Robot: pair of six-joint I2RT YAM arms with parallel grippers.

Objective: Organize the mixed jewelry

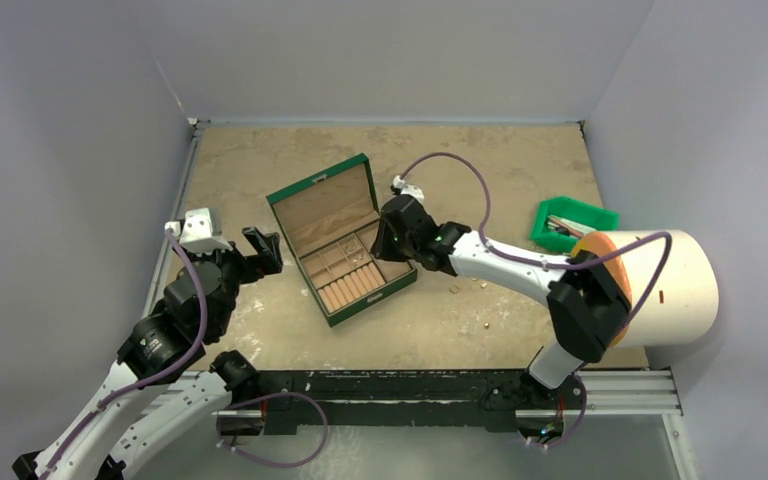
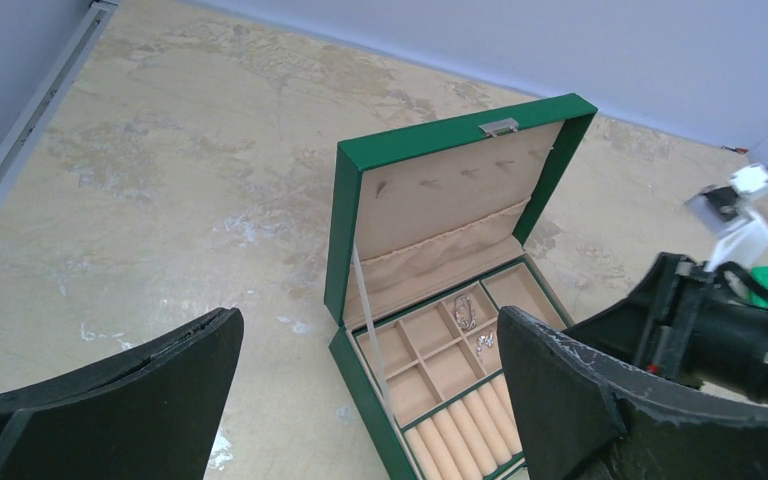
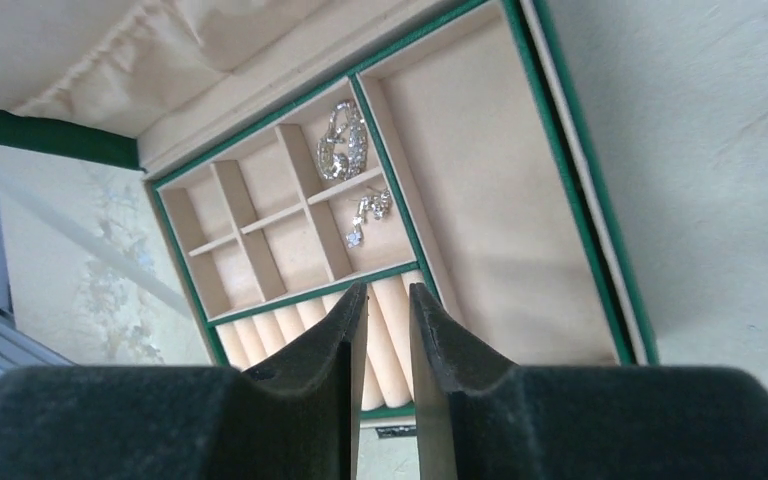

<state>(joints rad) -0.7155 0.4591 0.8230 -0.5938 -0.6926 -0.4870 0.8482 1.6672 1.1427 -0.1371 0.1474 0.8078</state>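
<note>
The green box (image 1: 345,245) stands open mid-table, lid up. Inside it, a sparkly silver piece (image 3: 343,150) lies in one small tan compartment and a pair of small silver studs (image 3: 368,215) in the one beside it. Both also show in the left wrist view, the piece (image 2: 465,312) and the studs (image 2: 484,343). A few tiny pieces (image 1: 454,289) lie loose on the table right of the box. My right gripper (image 3: 388,290) hovers over the tan ring rolls (image 3: 390,330), jaws a narrow gap apart with nothing between them. My left gripper (image 2: 370,318) is wide open and empty, left of the box.
A green bin (image 1: 570,222) with metal items sits at the right edge. A large white cylinder with an orange face (image 1: 660,285) stands at the near right. Walls close in the table on the left, back and right.
</note>
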